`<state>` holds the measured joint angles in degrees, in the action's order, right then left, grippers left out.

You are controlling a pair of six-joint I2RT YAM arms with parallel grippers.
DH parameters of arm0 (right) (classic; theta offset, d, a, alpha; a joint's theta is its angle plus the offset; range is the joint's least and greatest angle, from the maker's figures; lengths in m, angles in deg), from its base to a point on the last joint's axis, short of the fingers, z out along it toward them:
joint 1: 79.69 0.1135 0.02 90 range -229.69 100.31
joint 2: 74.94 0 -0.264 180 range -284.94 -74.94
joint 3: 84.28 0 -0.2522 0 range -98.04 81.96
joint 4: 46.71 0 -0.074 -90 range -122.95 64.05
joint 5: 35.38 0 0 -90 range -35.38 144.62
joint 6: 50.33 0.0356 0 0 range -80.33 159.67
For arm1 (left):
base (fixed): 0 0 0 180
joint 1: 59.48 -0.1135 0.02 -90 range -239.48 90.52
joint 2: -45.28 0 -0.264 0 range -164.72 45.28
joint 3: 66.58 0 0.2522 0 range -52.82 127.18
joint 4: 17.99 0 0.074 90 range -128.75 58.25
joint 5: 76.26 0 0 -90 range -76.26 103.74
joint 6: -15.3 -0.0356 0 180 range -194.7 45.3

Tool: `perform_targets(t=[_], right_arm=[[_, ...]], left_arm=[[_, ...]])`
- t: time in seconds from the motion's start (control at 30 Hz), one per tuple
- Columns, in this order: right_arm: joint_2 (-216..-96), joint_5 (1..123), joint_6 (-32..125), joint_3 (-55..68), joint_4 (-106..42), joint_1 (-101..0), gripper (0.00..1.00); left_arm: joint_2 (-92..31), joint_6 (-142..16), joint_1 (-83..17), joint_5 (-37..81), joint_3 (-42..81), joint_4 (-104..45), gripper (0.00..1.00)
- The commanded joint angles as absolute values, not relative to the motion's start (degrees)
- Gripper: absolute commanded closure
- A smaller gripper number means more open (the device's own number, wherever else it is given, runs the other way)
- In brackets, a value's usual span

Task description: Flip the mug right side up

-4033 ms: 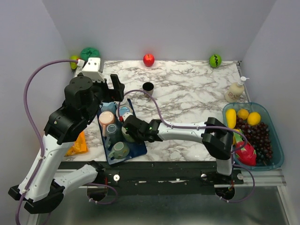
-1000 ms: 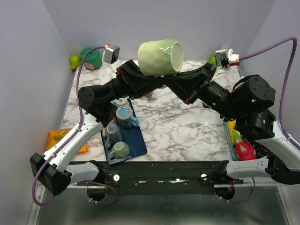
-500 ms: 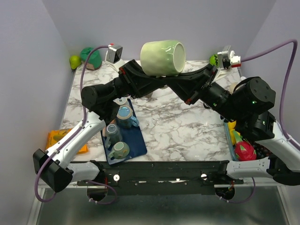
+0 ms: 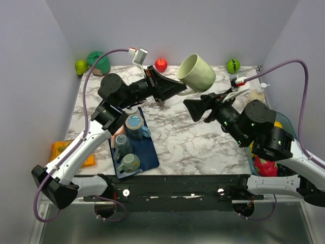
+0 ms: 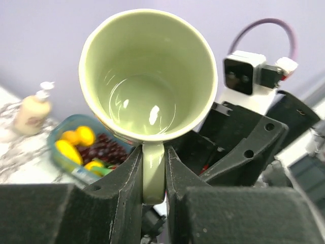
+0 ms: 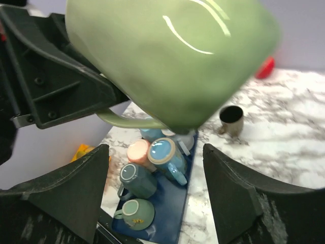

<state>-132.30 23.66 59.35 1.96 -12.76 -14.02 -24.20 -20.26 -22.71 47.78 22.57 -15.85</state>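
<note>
The pale green mug [image 4: 196,72] hangs in the air above the back of the table, tilted, with its open mouth showing to the top camera. My left gripper [image 4: 179,89] is shut on its handle. In the left wrist view the handle [image 5: 153,170] is pinched between both fingers and I look straight into the mug [image 5: 148,76]. My right gripper [image 4: 197,109] stands open just below and to the right of the mug, apart from it. From the right wrist the mug's outer wall [image 6: 172,56] fills the top, above the open right gripper [image 6: 155,152].
A blue tray [image 4: 150,158] at the front left holds several upside-down mugs [image 6: 175,104]. A small dark cup [image 6: 232,118] stands behind it. A red apple [image 4: 161,64] and a green ball [image 4: 233,65] sit at the back edge. A fruit bin [image 4: 280,120] is on the right.
The right gripper has let go of the mug, opened and dropped back to the right. The left arm has swung the mug rightward and turned its mouth toward the camera.
</note>
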Motion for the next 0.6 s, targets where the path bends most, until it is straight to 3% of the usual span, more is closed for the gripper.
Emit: perform_targets(t=[0.0,0.2,0.57], right_arm=[[-127.7,10.0,71.5,4.3,-1.3,-13.9,0.19],[-125.3,6.1,83.2,5.1,12.7,-13.9,0.19],[-124.7,6.9,89.4,3.9,25.3,-14.0,0.17]], left_arm=[[-25.4,-32.1,-22.5,40.3,26.2,-28.0,1.0],[-30.2,-43.0,-19.6,27.8,25.9,-36.9,1.0],[-47.2,-53.3,-13.8,-0.8,30.6,-39.7,1.0]])
